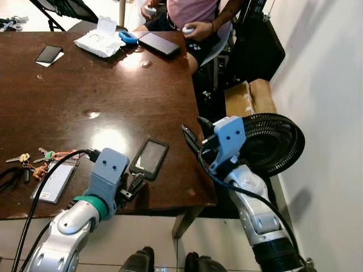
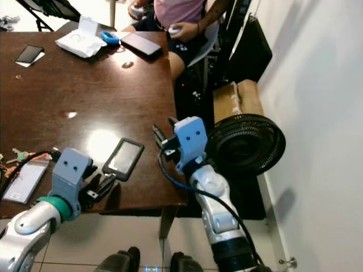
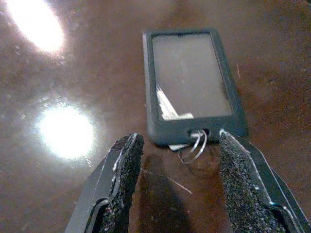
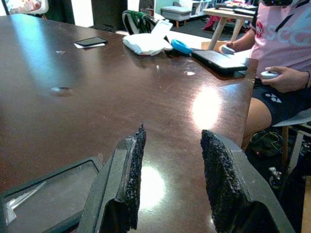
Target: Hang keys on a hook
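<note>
From the left eye view, the left hand (image 1: 135, 186) hovers low over the near edge of the dark counter (image 1: 113, 85), just short of a black case (image 1: 150, 158) lying flat ahead of it. The right hand (image 1: 191, 137) hangs off the counter's corner, beside a black fan (image 1: 272, 141). A second bunch of keys (image 1: 34, 161) lies well off to the left hand's outer side. A seated person (image 1: 187, 22) is far beyond both hands.

The right eye view shows the same layout; no hook can be made out, so the hanging itself looks wholly ahead.

In the left wrist view, the left hand's fingers (image 3: 121, 170) stand wide apart and empty, with the key ring (image 3: 194, 144) between them, poking from the case's near end; a key (image 3: 167, 109) shows through the case window. The grasp is not yet made.

In the right wrist view, the right hand's fingers (image 4: 133, 170) are parted, holding nothing, above the counter with the case at one side.
</note>
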`<state>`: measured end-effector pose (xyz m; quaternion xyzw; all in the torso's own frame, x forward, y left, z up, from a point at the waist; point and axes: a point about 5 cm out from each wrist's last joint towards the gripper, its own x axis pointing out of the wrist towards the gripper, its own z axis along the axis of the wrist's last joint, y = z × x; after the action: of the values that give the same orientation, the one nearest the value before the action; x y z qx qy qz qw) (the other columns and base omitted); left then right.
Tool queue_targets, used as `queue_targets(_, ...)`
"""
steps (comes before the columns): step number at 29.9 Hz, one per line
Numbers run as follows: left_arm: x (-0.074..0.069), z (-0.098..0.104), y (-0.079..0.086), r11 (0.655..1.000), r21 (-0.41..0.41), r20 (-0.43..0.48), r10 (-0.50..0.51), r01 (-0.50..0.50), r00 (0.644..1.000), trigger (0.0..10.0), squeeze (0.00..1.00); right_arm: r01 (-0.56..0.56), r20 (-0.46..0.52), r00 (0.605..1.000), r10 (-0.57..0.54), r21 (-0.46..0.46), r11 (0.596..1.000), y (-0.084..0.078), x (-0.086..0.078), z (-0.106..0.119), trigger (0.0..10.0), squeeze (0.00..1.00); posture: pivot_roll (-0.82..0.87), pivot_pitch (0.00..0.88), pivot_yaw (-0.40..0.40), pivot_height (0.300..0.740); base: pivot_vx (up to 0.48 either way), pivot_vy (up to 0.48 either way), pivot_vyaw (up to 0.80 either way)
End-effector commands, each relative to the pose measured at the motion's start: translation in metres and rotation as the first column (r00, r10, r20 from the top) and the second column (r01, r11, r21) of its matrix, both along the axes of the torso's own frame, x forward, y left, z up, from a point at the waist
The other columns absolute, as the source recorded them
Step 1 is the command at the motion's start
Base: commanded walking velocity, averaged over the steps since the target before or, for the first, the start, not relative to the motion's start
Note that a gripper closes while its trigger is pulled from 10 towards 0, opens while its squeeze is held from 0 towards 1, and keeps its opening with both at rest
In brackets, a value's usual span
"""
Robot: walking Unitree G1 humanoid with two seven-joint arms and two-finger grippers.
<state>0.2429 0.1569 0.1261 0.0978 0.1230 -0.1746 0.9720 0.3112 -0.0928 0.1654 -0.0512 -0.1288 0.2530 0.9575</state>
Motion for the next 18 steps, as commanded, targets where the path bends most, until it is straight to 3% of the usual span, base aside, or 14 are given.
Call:
queue_targets(1, -0.0050, -0.0037, 0.0012, 1.000, 0.000, -0.025, 0.003, -0.003, 1.000, 8.7, 0.00, -0.001, -0.019, 1.000, 0.001, -0.001, 1.000, -0.0008, -0.0027, -0.0048, 10.0, 0.00, 0.14, 0.146, 0.048, 0.740, 0.000, 0.000, 0.00)
queue_targets(3, -0.0050, -0.0037, 0.0012, 1.000, 0.000, -0.025, 0.003, -0.003, 1.000, 8.7, 0.00, -0.001, -0.019, 1.000, 0.001, -0.001, 1.000, -0.0008, -0.0027, -0.0048, 10.0, 0.00, 0.14, 0.146, 0.048, 0.740, 0.000, 0.000, 0.00)
queue_targets(4, -0.0053, -0.0041, 0.0019, 1.000, 0.000, -0.025, 0.009, -0.009, 1.000, 4.8, 0.00, -0.002, -0.018, 1.000, 0.002, -0.001, 1.000, -0.0006, -0.0025, -0.0047, 10.0, 0.00, 0.14, 0.145, 0.048, 0.740, 0.000, 0.000, 0.00)
queue_targets(5, -0.0057, -0.0047, 0.0025, 1.000, 0.000, -0.024, 0.017, -0.017, 1.000, 2.5, 0.00, -0.003, -0.018, 1.000, 0.003, -0.001, 1.000, -0.0006, -0.0023, -0.0046, 10.0, 0.00, 0.14, 0.145, 0.048, 0.740, 0.000, 0.000, 0.00)
queue_targets(6, -0.0057, -0.0047, 0.0025, 1.000, 0.000, -0.024, 0.017, -0.017, 1.000, 2.5, 0.00, -0.003, -0.018, 1.000, 0.003, -0.001, 1.000, -0.0006, -0.0023, -0.0046, 10.0, 0.00, 0.14, 0.145, 0.048, 0.740, 0.000, 0.000, 0.00)
queue_targets(7, -0.0057, -0.0057, 0.0031, 1.000, 0.004, -0.026, 0.022, -0.022, 0.999, 1.5, 0.00, -0.003, -0.018, 1.000, 0.003, -0.002, 1.000, -0.0006, -0.0023, -0.0046, 10.0, 0.00, 0.14, 0.146, 0.048, 0.740, 0.000, 0.000, 0.00)
queue_targets(8, -0.0057, -0.0064, 0.0034, 1.000, 0.007, -0.028, 0.025, -0.025, 0.999, 1.5, 0.00, -0.003, -0.018, 1.000, 0.003, -0.002, 1.000, -0.0006, -0.0023, -0.0047, 10.0, 0.00, 0.14, 0.146, 0.048, 0.740, 0.000, 0.000, 0.00)
queue_targets(11, -0.0055, -0.0088, 0.0051, 0.999, 0.015, -0.030, 0.039, -0.039, 0.999, 0.0, 0.00, -0.003, -0.018, 1.000, 0.003, -0.002, 1.000, -0.0004, -0.0024, -0.0045, 10.0, 0.00, 0.14, 0.147, 0.048, 0.740, 0.000, 0.000, 0.00)
queue_targets(18, -0.0039, -0.0085, 0.0060, 0.998, 0.017, -0.027, 0.053, -0.052, 0.998, 0.0, 0.00, 0.000, -0.018, 1.000, 0.000, -0.004, 1.000, -0.0012, -0.0023, -0.0045, 10.0, 0.00, 0.13, 0.145, 0.050, 0.740, 0.000, 0.000, 0.00)
